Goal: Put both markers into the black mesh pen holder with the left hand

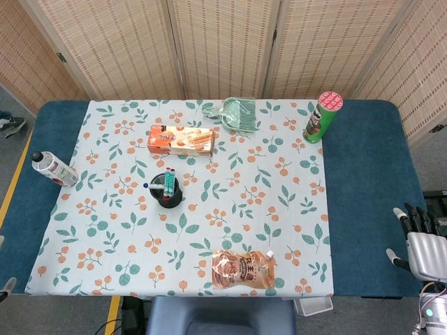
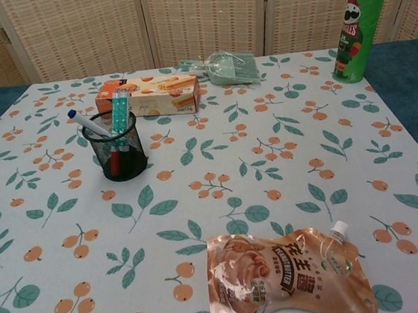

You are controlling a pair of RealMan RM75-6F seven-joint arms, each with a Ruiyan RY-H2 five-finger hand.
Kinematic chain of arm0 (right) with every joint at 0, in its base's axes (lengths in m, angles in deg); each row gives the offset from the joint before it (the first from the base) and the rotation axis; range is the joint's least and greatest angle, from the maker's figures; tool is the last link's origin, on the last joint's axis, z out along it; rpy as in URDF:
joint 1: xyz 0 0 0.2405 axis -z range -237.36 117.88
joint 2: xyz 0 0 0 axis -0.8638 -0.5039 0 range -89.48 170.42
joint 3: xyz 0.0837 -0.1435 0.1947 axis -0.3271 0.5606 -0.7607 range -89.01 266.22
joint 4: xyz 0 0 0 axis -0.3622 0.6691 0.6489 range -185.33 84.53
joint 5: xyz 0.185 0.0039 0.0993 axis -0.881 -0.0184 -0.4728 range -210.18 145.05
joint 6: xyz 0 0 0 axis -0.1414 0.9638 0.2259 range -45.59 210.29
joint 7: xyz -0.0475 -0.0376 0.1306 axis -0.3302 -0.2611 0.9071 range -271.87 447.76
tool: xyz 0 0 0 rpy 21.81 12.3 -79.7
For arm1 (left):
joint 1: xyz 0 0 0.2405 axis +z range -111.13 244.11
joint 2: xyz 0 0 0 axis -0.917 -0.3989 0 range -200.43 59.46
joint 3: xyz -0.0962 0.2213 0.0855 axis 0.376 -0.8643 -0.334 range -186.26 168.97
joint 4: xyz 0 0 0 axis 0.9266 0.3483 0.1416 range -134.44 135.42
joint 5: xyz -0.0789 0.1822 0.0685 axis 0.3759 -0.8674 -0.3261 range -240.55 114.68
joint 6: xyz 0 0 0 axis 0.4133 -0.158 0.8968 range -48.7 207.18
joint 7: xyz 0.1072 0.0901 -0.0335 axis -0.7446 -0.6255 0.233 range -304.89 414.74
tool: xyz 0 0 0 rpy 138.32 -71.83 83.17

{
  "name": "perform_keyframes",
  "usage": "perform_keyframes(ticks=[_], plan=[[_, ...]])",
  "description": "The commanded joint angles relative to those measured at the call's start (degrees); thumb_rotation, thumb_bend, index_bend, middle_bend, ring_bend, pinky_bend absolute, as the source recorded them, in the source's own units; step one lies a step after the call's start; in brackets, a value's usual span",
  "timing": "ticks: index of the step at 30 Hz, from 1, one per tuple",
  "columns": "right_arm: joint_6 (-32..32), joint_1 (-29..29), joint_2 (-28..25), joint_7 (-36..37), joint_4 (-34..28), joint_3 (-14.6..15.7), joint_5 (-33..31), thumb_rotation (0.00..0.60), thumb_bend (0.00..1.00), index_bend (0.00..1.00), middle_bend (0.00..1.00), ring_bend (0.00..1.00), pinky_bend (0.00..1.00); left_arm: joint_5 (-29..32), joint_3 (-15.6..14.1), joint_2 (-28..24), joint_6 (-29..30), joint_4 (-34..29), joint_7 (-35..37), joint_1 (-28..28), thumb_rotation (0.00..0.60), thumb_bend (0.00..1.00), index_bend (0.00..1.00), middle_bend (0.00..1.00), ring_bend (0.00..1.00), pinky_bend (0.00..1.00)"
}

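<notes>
Markers (image 2: 118, 118) stand in the mesh pen holder (image 2: 121, 163) — right hand (image 1: 422, 244) far off, fingers seemingly spread.

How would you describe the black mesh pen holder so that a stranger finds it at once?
On the floral tablecloth, look toward the left half, just in front of the orange biscuit box. There stands the black mesh pen holder, the only dark see-through cup, with markers sticking out of its top.

a table (image 1: 363, 174) covered by a leaf-and-berry cloth (image 1: 209, 209).
a pen holder (image 1: 168, 192), biscuit box (image 1: 181, 139), chip can (image 1: 322, 117), pouch (image 1: 243, 269) and bottle (image 1: 54, 168) are set on it.
</notes>
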Motion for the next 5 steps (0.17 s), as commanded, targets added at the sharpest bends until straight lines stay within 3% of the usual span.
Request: perform_keyframes(ticks=[1,5], plan=[[-0.07,0.37,-0.70,2.22,-0.23,0.57,1.39,0.600,0.21,0.12,0.04,0.00,0.02,-0.93,-0.57,0.18,-0.94,0.21,1.29,0.49,0.600,0.17,0.00,0.00,0.00,0.19],[0.08,0.61,-0.89,2.23,-0.29,0.89,1.87,0.600,0.21,0.12,0.01,0.00,0.02,-1.08,-0.54,-0.35,-1.95,-0.96,1.18,0.75,0.600,0.17,0.00,0.00,0.00,0.19]])
